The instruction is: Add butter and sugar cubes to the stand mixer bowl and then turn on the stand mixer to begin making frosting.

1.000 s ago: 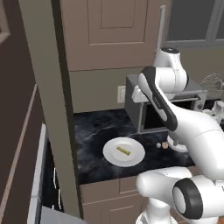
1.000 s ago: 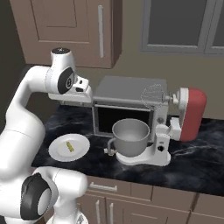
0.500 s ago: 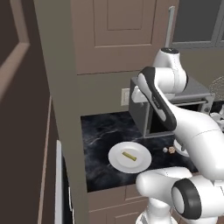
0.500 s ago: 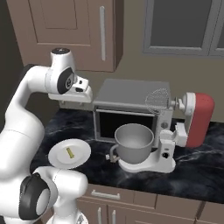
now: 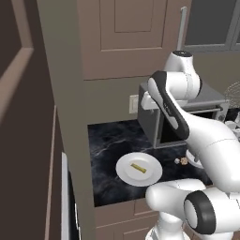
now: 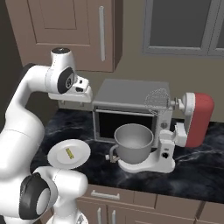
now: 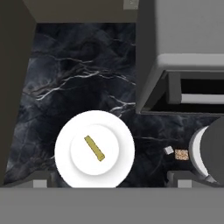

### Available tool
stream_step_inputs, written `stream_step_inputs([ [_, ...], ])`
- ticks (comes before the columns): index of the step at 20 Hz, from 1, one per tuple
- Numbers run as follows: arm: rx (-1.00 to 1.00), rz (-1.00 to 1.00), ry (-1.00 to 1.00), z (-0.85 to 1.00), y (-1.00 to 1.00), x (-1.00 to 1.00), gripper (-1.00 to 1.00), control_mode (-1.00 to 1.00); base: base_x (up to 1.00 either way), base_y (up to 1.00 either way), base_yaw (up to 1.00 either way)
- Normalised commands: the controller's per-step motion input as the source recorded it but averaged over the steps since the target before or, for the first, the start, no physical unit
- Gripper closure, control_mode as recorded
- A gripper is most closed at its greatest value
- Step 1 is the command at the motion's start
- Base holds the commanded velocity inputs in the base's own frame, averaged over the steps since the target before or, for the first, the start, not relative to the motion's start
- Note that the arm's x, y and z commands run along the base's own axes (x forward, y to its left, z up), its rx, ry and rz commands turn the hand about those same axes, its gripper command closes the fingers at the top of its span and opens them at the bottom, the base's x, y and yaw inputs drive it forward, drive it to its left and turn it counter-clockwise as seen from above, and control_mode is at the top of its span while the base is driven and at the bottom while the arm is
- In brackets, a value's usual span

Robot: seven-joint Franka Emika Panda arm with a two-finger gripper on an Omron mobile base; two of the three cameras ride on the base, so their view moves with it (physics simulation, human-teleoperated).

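At the far left of the left base view a tall grey-brown cabinet side [image 5: 63,117] stands against the black marbled worktop [image 5: 110,140]. On the worktop, near its front edge, sits a round white plate [image 5: 139,168], and the butter [image 5: 138,167], a thin yellow stick, lies on the plate's middle, slanted. In the hand view the plate [image 7: 65,162] is seen from above with the butter [image 7: 94,148] lying diagonally across its centre. The hand [image 7: 111,186] hangs high above the worktop, between the plate and the microwave, and holds nothing; its two dark fingertips [image 7: 40,184] stand wide apart at the bottom of that view, one beside the plate's lower left rim and the other well to the right.

To the right of the plate, apart from it, the sugar cubes [image 7: 176,152] lie on the bare worktop side by side, the whitish one left of the tan one, just beside the white foot of the stand mixer. The left base view shows them [image 5: 181,161] as small specks between plate and arm.

Behind them is the grey microwave [image 6: 127,109], its door shut. In front of it, in the right base view, the stand mixer bowl [image 6: 133,142] sits on the stand mixer [image 6: 194,122], whose red head is tilted back at the right, the wire whisk [image 6: 156,100] raised above the bowl. The bowl's handle faces left, towards the plate [image 6: 81,151].
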Motion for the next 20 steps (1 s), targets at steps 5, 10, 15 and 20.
stream_step_inputs([
  [5,0.0,0.0,0.0,0.0,0.0,0.0,-1.0,1.0,0.18,0.0,0.0],
  [10,0.0,0.0,0.01,-0.13,0.01,0.0,-1.0,-1.0,0.03,0.0,0.0],
  [15,0.0,0.0,0.06,-0.52,0.29,-0.11,-1.0,-1.0,0.0,0.0,0.0],
  [20,0.0,0.0,0.09,-0.5,0.33,-0.31,-1.0,-1.0,0.0,0.0,0.0],
])
